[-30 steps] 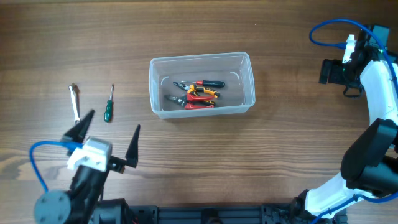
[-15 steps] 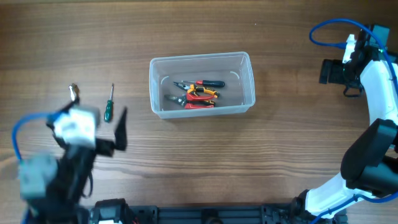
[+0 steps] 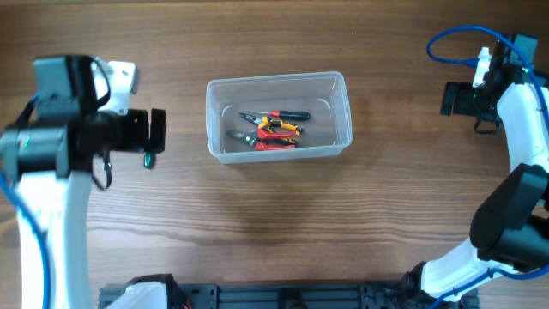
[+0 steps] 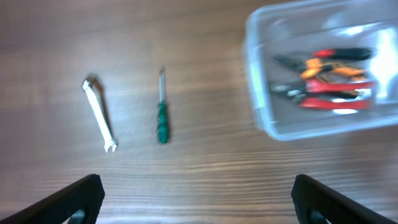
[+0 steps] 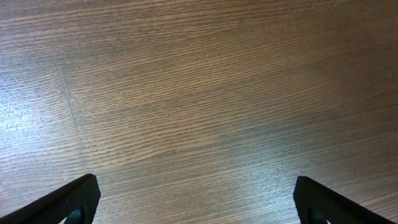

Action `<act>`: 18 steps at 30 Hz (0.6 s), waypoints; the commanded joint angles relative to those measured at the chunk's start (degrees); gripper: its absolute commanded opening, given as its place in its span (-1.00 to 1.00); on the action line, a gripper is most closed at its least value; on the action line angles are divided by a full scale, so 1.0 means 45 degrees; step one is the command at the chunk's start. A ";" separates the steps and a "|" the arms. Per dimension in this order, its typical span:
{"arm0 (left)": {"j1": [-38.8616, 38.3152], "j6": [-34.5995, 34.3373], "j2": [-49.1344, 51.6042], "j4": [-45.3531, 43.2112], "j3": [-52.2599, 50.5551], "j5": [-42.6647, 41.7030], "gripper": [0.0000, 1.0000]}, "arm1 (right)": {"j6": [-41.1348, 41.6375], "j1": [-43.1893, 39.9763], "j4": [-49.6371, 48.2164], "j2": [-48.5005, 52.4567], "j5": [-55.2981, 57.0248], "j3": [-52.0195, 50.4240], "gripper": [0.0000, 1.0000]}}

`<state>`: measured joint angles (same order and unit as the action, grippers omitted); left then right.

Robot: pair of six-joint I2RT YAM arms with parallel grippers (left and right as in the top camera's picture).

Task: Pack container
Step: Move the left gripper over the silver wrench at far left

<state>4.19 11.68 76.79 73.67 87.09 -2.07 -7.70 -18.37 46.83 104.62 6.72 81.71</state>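
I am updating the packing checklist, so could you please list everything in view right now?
container: one, clear, centre of the table
hand tools: several, exact count unclear, red, orange and black handles, inside the container
screwdriver: one, green handle, on the table left of the container
wrench: one, silver, left of the screwdriver
table: one, brown wood
left gripper: one, black fingers, open, by the screwdriver
right gripper: one, black fingers, open, over bare wood at the right

The overhead camera looks straight down on the brown wooden table point(image 3: 274, 240). Both wrist cameras face down from nearer; only the left shares the clear rectangular plastic tub point(image 4: 258, 93) with overhead.
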 commanded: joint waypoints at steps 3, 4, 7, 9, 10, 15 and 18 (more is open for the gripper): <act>0.0923 -0.2375 0.2069 0.0165 0.0204 0.1579 0.99 | 0.0053 0.0005 -0.0034 0.0015 0.0228 -0.0010 1.00; 0.1248 -0.3099 0.2336 0.0151 0.0204 0.1545 1.00 | 0.0053 0.0005 -0.0034 0.0015 0.0228 -0.0010 0.99; 0.2113 -0.3468 0.2861 0.0155 0.0204 0.0520 1.00 | 0.0053 0.0005 -0.0034 0.0015 0.0228 -0.0010 0.99; 0.2497 -0.3463 0.3021 0.0044 0.0204 0.0073 1.00 | 0.0053 0.0005 -0.0034 0.0015 0.0228 -0.0010 0.99; 0.2633 -0.3468 0.3065 -0.0044 0.0204 0.0034 0.99 | 0.0053 0.0005 -0.0034 0.0015 0.0228 -0.0010 1.00; 0.2895 -0.3468 0.3133 -0.0335 0.0204 -0.0010 1.00 | 0.0053 0.0005 -0.0034 0.0015 0.0228 -0.0010 0.99; 0.2880 -0.3390 0.3133 -0.0408 0.0204 -0.0005 0.99 | 0.0053 0.0005 -0.0034 0.0015 0.0228 -0.0010 0.99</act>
<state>16.91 -2.63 90.80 72.34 87.09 -0.75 -7.70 -18.37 46.81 104.62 6.72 81.71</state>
